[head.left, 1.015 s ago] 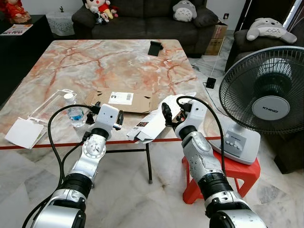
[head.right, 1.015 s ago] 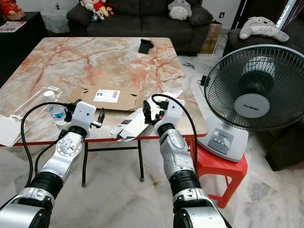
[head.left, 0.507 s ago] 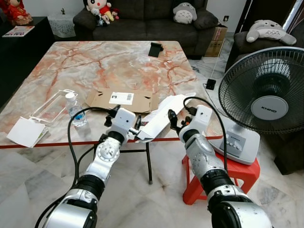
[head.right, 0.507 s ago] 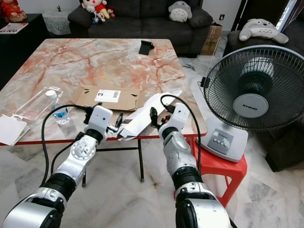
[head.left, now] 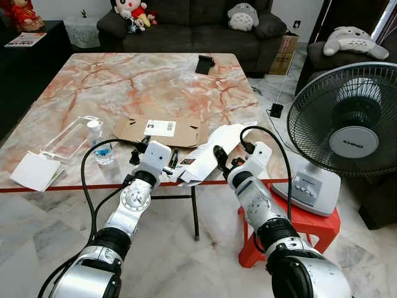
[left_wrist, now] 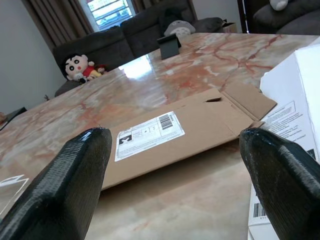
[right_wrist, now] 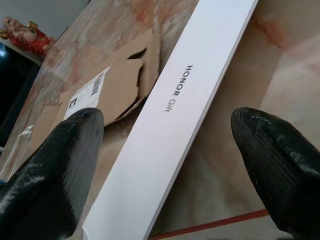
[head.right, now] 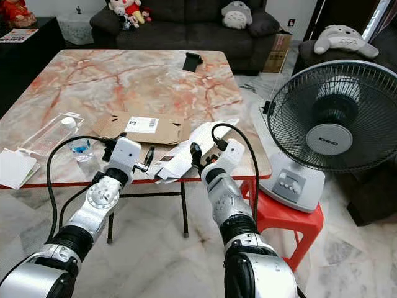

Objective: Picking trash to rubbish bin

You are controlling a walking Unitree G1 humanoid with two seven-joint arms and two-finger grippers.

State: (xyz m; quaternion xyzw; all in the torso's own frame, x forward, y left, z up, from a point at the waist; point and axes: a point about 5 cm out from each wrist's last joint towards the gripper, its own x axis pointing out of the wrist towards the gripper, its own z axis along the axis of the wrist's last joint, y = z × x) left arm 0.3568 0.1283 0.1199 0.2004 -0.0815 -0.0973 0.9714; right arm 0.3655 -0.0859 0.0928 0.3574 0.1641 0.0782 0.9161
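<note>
Reading "HONOR Gift", the white box point(right_wrist: 175, 130) lies between the spread fingers of the right gripper point(right_wrist: 165, 165); the left gripper point(left_wrist: 175, 165) gapes near the labelled cardboard point(left_wrist: 170, 135).

White box point(head.left: 205, 155) at marble table point(head.left: 142, 81) edge, left pincer point(head.left: 172, 162) and right pincer point(head.left: 220, 162) flanking it

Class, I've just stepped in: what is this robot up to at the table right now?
The robot stands at the near edge of a marble table, both grippers open around a long white box that overhangs that edge. The left gripper is at the box's near end, the right gripper beside its middle. Neither grips it yet. A flattened cardboard piece and a plastic bottle also lie on the table.
</note>
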